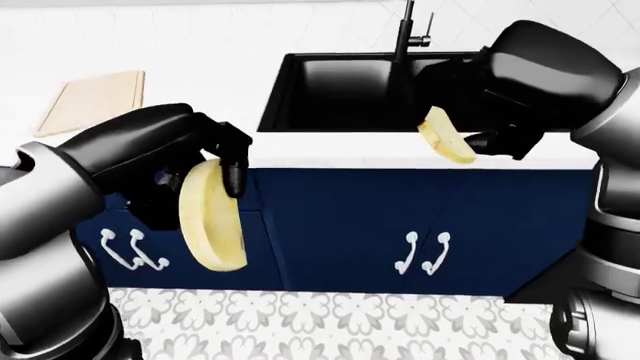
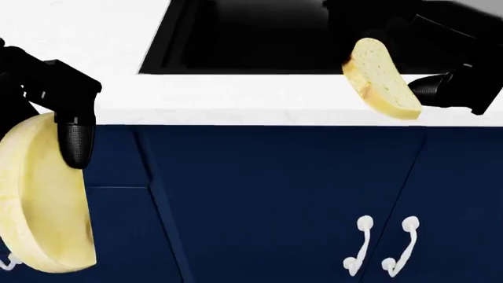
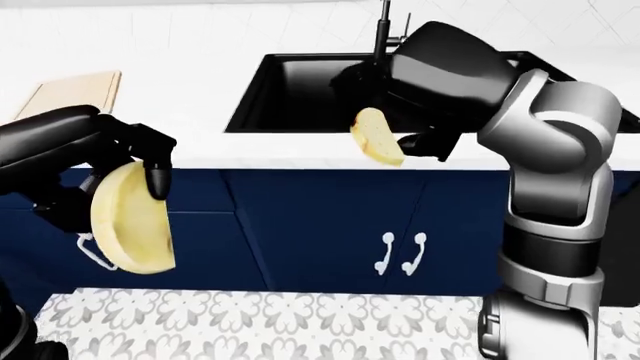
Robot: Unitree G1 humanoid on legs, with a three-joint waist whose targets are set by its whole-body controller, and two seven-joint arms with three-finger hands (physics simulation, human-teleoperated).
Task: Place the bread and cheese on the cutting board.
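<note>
My left hand [image 1: 205,176] is shut on a pale yellow round of cheese [image 1: 212,217] and holds it on edge below the counter's height, before the navy cabinets. My right hand [image 1: 478,141] is shut on a slice of bread [image 1: 445,136] and holds it over the counter's near edge by the sink. The light wooden cutting board [image 1: 90,101] lies on the white counter [image 1: 200,60] at the upper left of the left-eye view, up and to the left of my left hand. Nothing lies on it.
A black sink [image 1: 330,90] with a black faucet [image 1: 405,34] is set in the counter behind my right hand. Navy cabinet doors with white handles [image 1: 425,253] run below. A patterned tile floor [image 1: 330,322] lies at the bottom.
</note>
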